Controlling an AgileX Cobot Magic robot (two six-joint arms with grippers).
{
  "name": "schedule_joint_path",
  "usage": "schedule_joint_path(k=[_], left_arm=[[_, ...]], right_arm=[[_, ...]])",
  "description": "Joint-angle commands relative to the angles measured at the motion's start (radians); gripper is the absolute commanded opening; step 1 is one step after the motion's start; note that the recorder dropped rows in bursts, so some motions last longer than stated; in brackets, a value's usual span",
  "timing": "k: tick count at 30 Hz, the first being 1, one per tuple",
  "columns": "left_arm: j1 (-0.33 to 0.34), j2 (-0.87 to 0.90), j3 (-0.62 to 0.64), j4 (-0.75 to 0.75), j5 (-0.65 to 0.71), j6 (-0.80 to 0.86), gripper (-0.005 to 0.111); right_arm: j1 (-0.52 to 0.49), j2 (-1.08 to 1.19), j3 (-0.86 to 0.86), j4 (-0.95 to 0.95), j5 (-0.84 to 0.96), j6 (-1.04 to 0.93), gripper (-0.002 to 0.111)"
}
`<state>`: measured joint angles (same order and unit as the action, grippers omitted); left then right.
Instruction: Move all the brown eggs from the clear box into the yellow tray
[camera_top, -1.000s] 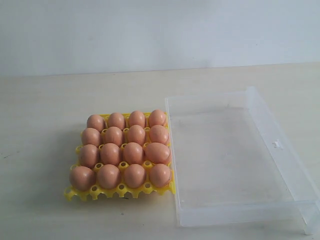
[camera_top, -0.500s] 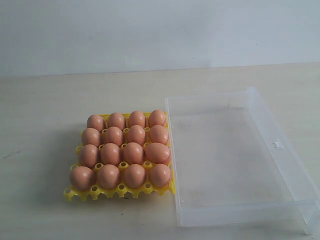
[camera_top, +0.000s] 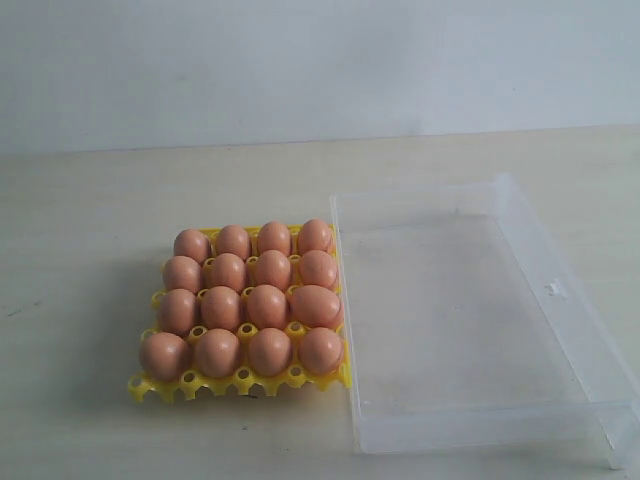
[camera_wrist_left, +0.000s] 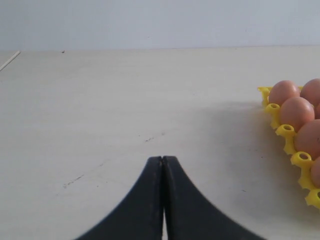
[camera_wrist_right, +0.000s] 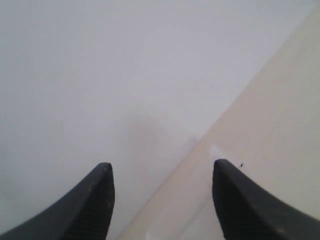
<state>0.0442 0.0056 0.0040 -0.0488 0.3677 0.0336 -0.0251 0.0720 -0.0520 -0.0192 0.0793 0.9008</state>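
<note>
1. My left gripper (camera_wrist_left: 162, 159) is pinched right down, the two dark fingers pressed flat against each other with nothing caught between them.
2. It hangs low over bare table (camera_wrist_left: 110, 110); off to one side its camera catches a corner of the yellow tray (camera_wrist_left: 285, 131) with a few eggs in it.
3. My right gripper (camera_wrist_right: 162, 167) is spread wide, fingers (camera_wrist_right: 100, 200) well apart, nothing in the gap.
4. Past those fingers I see only pale wall and a slanting strip of tabletop.
5. Neither of my grippers shows in the exterior view.
6. There, the brown eggs (camera_top: 222, 307): all sixteen sit in the tray's cups, four rows of four, one egg to a cup.
7. The egg at the box end of the third row back (camera_top: 314, 305) lies tipped on its side and looks broader than its neighbours; the others stand upright.
8. The tray rests flat on the table, its right edge just beside the left wall of the clear box (camera_top: 470, 425).
9. The clear box lies open-topped to the tray's right, a small clasp (camera_top: 552, 289) on its far-right rim.
</note>
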Motion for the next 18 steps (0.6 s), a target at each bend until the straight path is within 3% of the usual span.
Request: schedule_joint_path(k=[1, 9, 18], left_arm=[[-0.005, -0.006, -0.004, -0.006, -0.014, -0.005, 0.000], [-0.005, -0.006, -0.004, -0.006, -0.014, -0.005, 0.000], [-0.005, -0.006, -0.004, -0.006, -0.014, -0.005, 0.000]], right_arm=[[0.003, -0.050, 0.052, 0.019, -0.003, -0.002, 0.056], [0.079, -0.072, 0.052, 0.019, 0.090, -0.002, 0.056], [0.089, -0.072, 0.052, 0.019, 0.091, -0.002, 0.056]])
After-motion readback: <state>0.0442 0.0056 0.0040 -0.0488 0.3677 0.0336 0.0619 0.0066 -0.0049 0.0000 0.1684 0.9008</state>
